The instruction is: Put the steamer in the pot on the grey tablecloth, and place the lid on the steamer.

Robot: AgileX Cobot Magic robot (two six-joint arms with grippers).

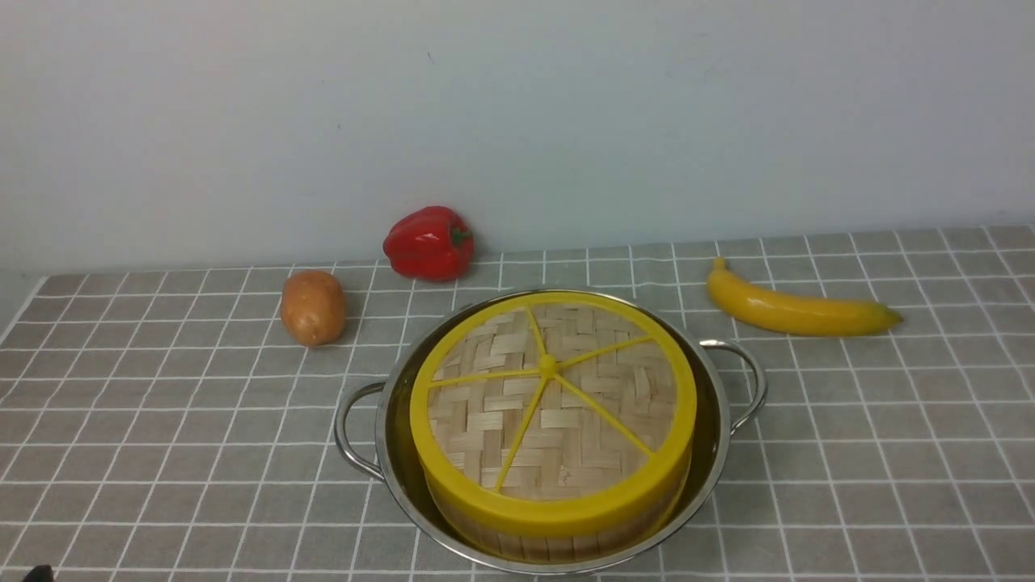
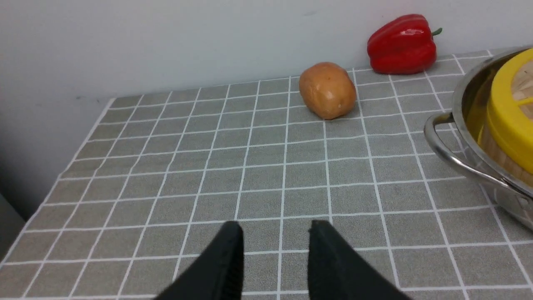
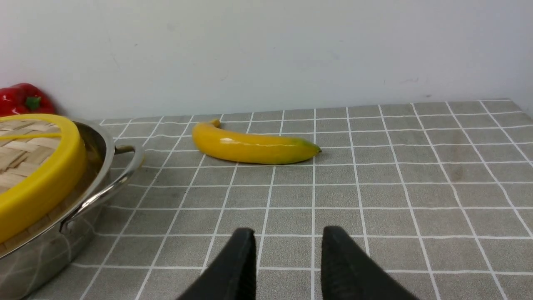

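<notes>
- Sitting in the pot (image 1: 711,420), the steamer (image 1: 558,543) is capped by the lid (image 1: 553,408), which covers its top rim all round; only a strip of slatted wall shows under the yellow ring.
- The pot stands on the grey tablecloth (image 1: 162,436) that covers the counter, near the front edge of the front view, its two wire handles pointing left and right.
- A potato (image 1: 312,307) lies on the cloth to the pot's far left, with a red pepper (image 1: 428,242) behind it by the wall, the two apart.
- A banana (image 1: 796,311) lies to the pot's far right, clear of the handle.
- The left gripper (image 2: 275,250) hovers over bare cloth left of the pot, jaws parted a little, with nothing between them.
- The right gripper (image 3: 287,254) hovers over bare cloth right of the pot, jaws likewise a little apart and empty.
</notes>
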